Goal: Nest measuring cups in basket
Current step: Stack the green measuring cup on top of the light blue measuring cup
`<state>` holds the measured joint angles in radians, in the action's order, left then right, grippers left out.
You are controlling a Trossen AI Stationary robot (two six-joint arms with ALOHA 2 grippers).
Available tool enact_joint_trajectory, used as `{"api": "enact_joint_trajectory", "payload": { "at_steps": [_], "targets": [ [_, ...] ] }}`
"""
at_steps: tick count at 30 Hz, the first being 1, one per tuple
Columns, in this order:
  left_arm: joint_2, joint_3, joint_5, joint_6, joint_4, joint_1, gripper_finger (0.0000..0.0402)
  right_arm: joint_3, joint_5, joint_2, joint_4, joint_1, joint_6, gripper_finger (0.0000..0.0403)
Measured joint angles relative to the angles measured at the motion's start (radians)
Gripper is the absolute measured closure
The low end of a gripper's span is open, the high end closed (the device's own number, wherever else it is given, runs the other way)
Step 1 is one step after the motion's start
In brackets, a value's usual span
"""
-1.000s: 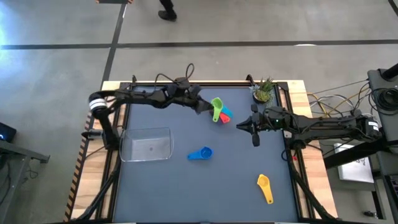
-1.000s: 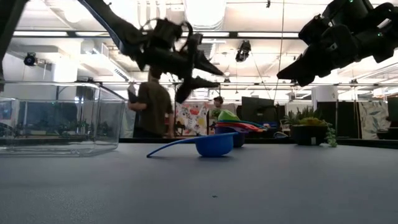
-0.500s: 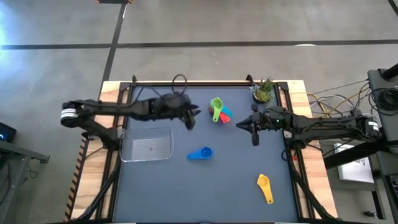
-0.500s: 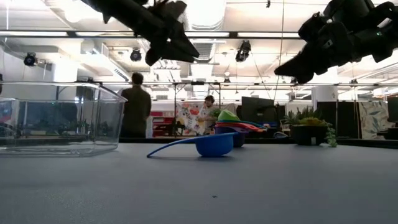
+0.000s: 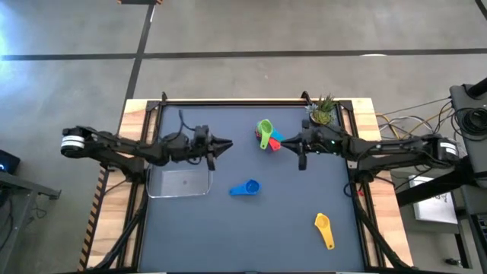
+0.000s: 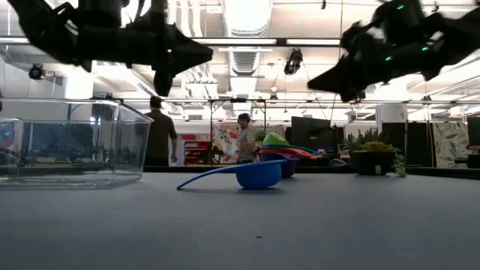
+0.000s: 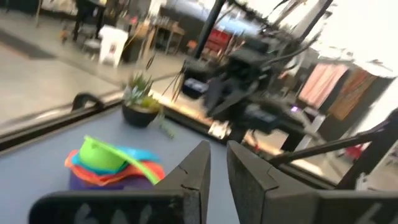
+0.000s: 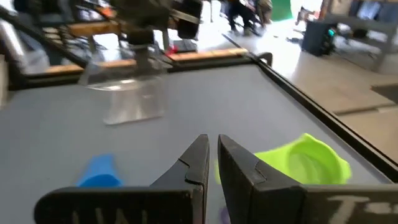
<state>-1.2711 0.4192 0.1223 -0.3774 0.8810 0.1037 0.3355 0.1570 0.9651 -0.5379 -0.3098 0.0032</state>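
Tabletop (image 5: 289,243): dark blue, fills centre of the high view.

Basket (image 5: 179,181): clear, left of centre, looks empty.

Left gripper (image 5: 226,143): hangs above the tabletop just off the basket's upper right corner, tip toward frame right. Jaws nearly together in the wrist view, a narrow gap between them, holding nothing.

Right gripper (image 5: 301,162): right of centre, tip toward frame left, jaws closed, empty.

Cup stack (image 5: 268,138): green on top, red, orange and teal showing beneath, upper centre. Lies between the two grippers, just left of the right one and nearer to it than to the left. Green handle runs toward lower left.

Blue cup (image 5: 246,188): alone, centre, handle toward frame left, between basket and stack. It lies close to a path from stack to basket.

Yellow cup (image 5: 324,229): lower right, well apart.

Plant (image 5: 323,111): upper right, behind the right arm.
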Motion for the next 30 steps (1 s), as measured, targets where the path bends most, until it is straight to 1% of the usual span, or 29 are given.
{"api": "enact_joint_trajectory", "payload": {
  "at_steps": [2,5,8,10,13,16,18,21,26,28,30],
  "targets": [
    [-0.011,-0.035,0.0,0.002,0.07,-0.003,0.037,0.031,0.013,0.063,0.0,-0.031,-0.002,0.0381],
    [-0.04,-0.056,0.0,0.002,0.124,-0.006,0.0377,0.086,0.078,0.166,-0.007,-0.071,-0.004,0.0381],
    [-0.084,-0.055,0.001,0.018,0.171,-0.007,0.0382,0.138,0.144,0.274,-0.074,-0.095,-0.004,0.0381],
    [-0.101,-0.042,0.0,0.033,0.185,-0.007,0.0384,0.16,0.199,0.346,-0.171,-0.113,0.007,0.0381],
    [-0.107,-0.021,-0.001,0.064,0.189,-0.007,0.0384,0.17,0.287,0.454,-0.366,-0.156,0.071,0.0381],
    [-0.107,-0.011,-0.001,0.083,0.17,-0.007,0.0384,0.169,0.311,0.554,-0.531,-0.216,0.147,0.0381],
    [-0.107,-0.009,-0.002,0.085,0.163,-0.006,0.0384,0.171,0.313,0.62,-0.595,-0.25,0.184,0.0381],
    [-0.108,-0.008,-0.001,0.096,0.144,-0.005,0.0384,0.205,0.343,0.701,-0.607,-0.279,0.206,0.0381],
    [-0.111,-0.009,-0.001,0.111,0.139,-0.005,0.0384,0.265,0.401,0.791,-0.576,-0.278,0.209,0.0381],
    [-0.111,-0.009,-0.001,0.109,0.138,-0.005,0.0384,0.286,0.403,0.801,-0.518,-0.277,0.202,0.0381],
    [-0.112,-0.009,-0.001,0.108,0.138,-0.005,0.0384,0.309,0.397,0.803,-0.411,-0.278,0.173,0.0381]
  ]
}}
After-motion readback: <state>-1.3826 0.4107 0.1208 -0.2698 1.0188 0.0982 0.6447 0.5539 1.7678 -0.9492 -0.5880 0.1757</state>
